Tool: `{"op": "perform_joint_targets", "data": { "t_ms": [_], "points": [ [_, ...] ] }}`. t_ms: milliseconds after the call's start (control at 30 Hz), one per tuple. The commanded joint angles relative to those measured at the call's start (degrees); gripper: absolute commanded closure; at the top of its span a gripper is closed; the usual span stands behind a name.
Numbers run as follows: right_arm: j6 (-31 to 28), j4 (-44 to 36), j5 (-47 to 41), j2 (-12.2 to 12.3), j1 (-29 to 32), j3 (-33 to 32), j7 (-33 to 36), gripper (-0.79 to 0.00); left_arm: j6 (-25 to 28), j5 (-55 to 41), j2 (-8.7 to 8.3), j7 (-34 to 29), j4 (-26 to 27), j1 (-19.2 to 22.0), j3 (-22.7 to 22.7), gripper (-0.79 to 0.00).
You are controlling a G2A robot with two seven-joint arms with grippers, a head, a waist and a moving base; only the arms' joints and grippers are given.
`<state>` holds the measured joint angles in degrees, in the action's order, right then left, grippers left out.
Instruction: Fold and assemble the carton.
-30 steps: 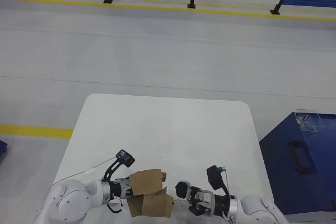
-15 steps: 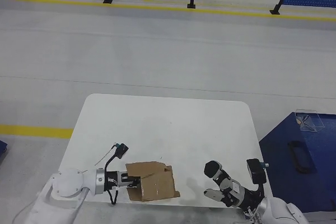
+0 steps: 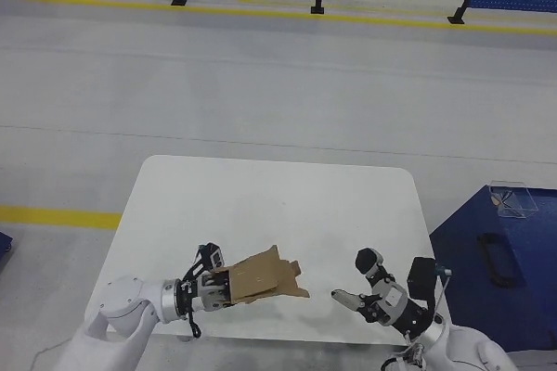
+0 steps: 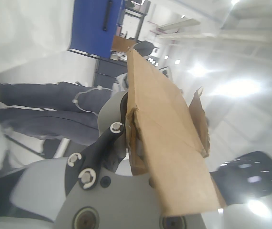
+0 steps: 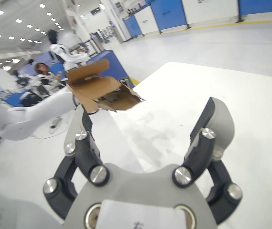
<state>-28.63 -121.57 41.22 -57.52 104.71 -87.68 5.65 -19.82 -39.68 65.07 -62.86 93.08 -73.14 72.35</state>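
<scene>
Since the next move turns on getting a 2nd grip onto the carton [image 3: 260, 275], the key relation is this: the carton lies to the robot's left of the right pincer [image 3: 353, 280], w/ bare surface [image 3: 278, 195] showing btw them, i.e. apart, not touching. The left pincer [image 3: 215, 285] is clamped on the carton's left end and, going by the right wrist view, holds it up off the surface, over the front-left part. The long axis runs from the left pincer out toward the right pincer, roughly across the robot's front, w/ the free end and its loose flaps pointing at the right arm. So the left arm has it; the right arm is the free one & prob. the one to work the flaps.

Right pincer: jaws spread wide, nothing in them, hovering over the front-right part of the surface, aimed toward the carton.

Containers: the carton is only part-formed, flaps ragged & splayed, not locked. Its open end faces the right wrist camera; inside I see cardboard & a finger of the left pincer, no contents. A clear box [image 3: 511, 198] sits on the blue cabinet [image 3: 501, 278], well apart from the surface; contents too small to tell.

Judgement: folding is early-to-mid. The right pincer must close the gap along the carton's axis & meet a flap squarely, or it may just swing the carton round in the left pincer's grip.
</scene>
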Motion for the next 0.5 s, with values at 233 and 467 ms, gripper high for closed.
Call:
{"op": "perform_joint_targets", "data": {
  "t_ms": [233, 467],
  "points": [
    [8.89, 1.35, 8.53, -0.75, -0.59, 1.17, -4.10, -0.785, -11.83, -2.44, 0.46, 0.59, -4.26, 4.92, -6.09, 0.000],
    [9.36, 5.27, 7.18, -1.13, -4.56, 3.48, -0.52, -0.785, -6.92, 0.93, -0.17, -0.70, -2.07, 3.62, -6.28, 0.000]
  ]
}}
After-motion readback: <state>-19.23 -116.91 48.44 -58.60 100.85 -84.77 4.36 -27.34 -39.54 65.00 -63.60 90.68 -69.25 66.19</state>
